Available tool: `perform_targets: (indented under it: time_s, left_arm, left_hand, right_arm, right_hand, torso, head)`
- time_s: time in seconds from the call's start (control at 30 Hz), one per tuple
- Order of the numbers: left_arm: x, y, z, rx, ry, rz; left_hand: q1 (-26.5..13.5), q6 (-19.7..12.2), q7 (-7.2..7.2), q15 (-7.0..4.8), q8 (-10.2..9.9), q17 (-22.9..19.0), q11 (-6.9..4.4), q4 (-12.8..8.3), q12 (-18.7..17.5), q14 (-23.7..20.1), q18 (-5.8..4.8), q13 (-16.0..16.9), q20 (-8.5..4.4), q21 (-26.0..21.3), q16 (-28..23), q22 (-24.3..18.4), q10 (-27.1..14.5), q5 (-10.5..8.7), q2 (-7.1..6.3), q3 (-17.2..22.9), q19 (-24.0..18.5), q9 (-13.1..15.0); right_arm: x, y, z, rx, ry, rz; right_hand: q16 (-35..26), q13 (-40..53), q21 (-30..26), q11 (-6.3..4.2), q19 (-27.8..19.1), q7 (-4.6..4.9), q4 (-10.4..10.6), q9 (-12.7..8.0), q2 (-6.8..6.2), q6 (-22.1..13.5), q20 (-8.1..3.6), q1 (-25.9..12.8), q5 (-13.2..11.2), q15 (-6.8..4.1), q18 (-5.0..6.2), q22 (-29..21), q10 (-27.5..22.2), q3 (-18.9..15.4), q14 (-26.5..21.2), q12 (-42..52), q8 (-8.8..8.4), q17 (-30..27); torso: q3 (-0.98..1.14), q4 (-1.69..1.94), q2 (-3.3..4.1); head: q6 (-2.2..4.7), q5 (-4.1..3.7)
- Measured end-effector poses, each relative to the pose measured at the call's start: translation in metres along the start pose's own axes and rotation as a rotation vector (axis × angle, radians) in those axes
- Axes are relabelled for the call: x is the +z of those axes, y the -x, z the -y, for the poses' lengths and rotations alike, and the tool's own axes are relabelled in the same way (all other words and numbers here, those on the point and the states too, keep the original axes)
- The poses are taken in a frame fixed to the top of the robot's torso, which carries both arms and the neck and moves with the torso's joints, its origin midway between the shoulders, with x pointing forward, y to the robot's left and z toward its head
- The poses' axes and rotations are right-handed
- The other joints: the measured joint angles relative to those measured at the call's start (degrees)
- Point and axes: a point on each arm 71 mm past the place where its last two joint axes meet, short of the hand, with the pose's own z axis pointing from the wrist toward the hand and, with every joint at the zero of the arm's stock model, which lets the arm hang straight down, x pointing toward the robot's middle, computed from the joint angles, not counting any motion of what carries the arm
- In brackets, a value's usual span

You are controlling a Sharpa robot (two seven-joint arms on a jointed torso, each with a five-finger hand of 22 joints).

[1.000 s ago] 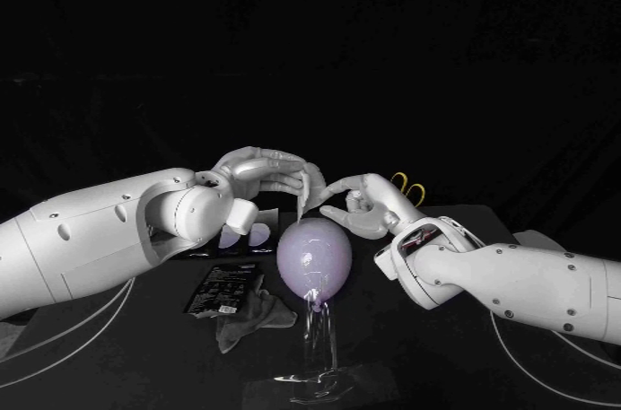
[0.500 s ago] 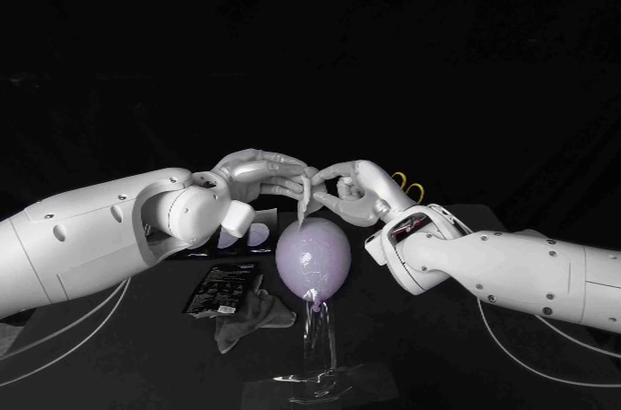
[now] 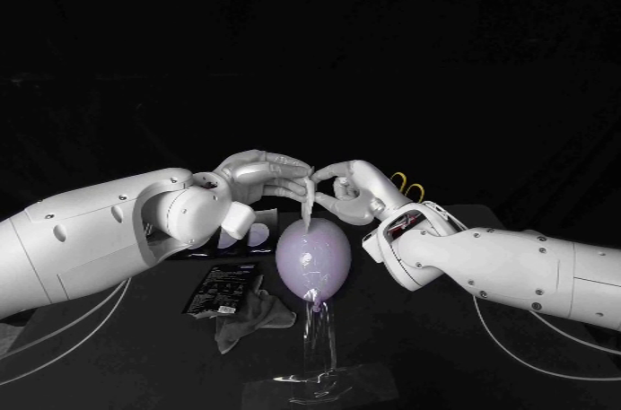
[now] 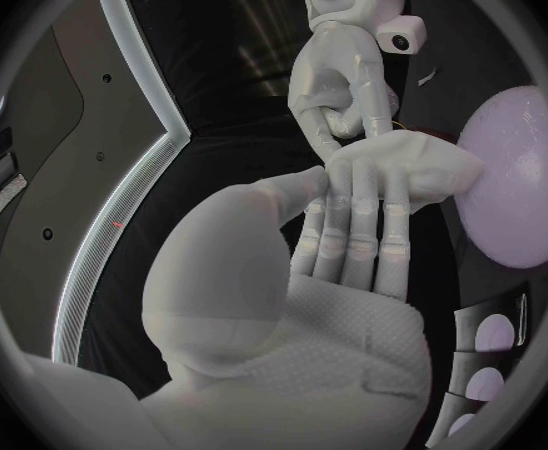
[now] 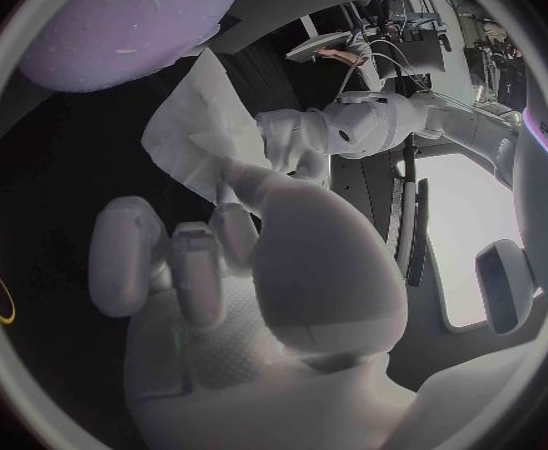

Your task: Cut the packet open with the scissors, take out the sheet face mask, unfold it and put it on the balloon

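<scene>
The folded white sheet mask [image 3: 308, 201] hangs as a narrow strip just above the lilac balloon [image 3: 313, 257]. My left hand [image 3: 266, 177] pinches its top edge from one side. My right hand [image 3: 345, 189] meets it from the other side, fingertips touching the same top edge. In the right wrist view the mask [image 5: 197, 130] spreads out between my right hand [image 5: 255, 235] and my left hand [image 5: 337, 130], with the balloon [image 5: 124, 15] beyond. The left wrist view shows my left hand [image 4: 355, 225] holding the mask [image 4: 405, 165] beside the balloon [image 4: 518, 180]. The dark packet [image 3: 223, 287] lies on the table.
The balloon stands on a clear holder [image 3: 317, 374] near the table's front. A grey crumpled cloth [image 3: 254, 314] lies beside the packet. Yellow scissor handles [image 3: 409, 185] show behind my right hand. Pale round pieces [image 3: 259, 231] lie behind the balloon on the left.
My right hand has moved slightly left, its fingertips still at the mask's top edge, next to my left hand's fingers. The left hand and the balloon have stayed put.
</scene>
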Motion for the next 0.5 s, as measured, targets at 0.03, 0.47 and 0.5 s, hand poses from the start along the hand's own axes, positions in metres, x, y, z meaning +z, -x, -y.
perform_targets:
  time_s: [0.03, 0.47, 0.5]
  left_arm:
    - [0.0, 0.0, 0.0, 0.0, 0.0, -0.001]
    - [0.0002, 0.0023, 0.0001, 0.0, -0.001, 0.006]
    - [0.0002, 0.0025, 0.0, 0.0, -0.001, 0.006]
  left_hand:
    - [-0.07, -0.11, 0.1, 0.0, 0.0, 0.0, 0.0, 0.0, 0.0, 0.0, 0.0, 0.0, 0.0, 0.0, 0.0, 0.0, 0.0, 0.0, -0.07, 0.0, 0.0, 0.0]
    - [-0.53, -0.07, 0.3, -0.14, -0.03, -0.01, 0.0, 0.0, 0.0, 0.17, 0.0, 0.0, 0.0, 0.0, 0.01, 0.06, 0.0, 0.0, -0.06, 0.0, 0.0, 0.03]
    - [-0.53, -0.06, 0.31, -0.14, -0.07, -0.04, 0.0, 0.0, 0.0, 0.17, 0.0, 0.02, 0.0, 0.0, 0.01, 0.06, 0.0, 0.0, -0.06, 0.0, 0.0, 0.03]
  right_arm:
    - [-0.0002, -0.0004, -0.0005, 0.001, 0.002, -0.003]
    - [-0.007, -0.0034, -0.0094, 0.024, 0.022, -0.053]
    - [-0.0074, -0.0036, -0.0098, 0.025, 0.022, -0.056]
  right_hand:
    - [0.0, 0.0, 0.0, 0.0, 0.0, -0.13, -0.23, -0.03, -0.01, 0.13, 0.0, -0.01, 0.0, 0.0, 0.0, 0.0, 0.0, 0.23, 0.0, 0.0, 0.0, 0.0]
    - [0.04, -0.1, -0.01, -0.22, -0.02, -0.89, -1.25, -0.12, -0.67, 1.7, 0.02, -0.7, 0.0, -0.44, -0.01, 0.03, 0.22, 0.91, 0.01, -0.08, -0.01, -0.05]
    - [0.05, -0.1, -0.01, -0.22, -0.02, -0.92, -1.25, -0.11, -0.67, 1.73, 0.02, -0.7, 0.0, -0.44, -0.01, 0.03, 0.22, 0.91, 0.01, -0.09, -0.01, -0.05]
  torso:
    - [0.02, -0.01, -0.01]
    - [0.02, -0.03, -0.05]
    - [0.02, -0.03, -0.05]
  head:
    - [0.0, 0.0]
    - [0.13, 0.04]
    - [0.13, 0.04]
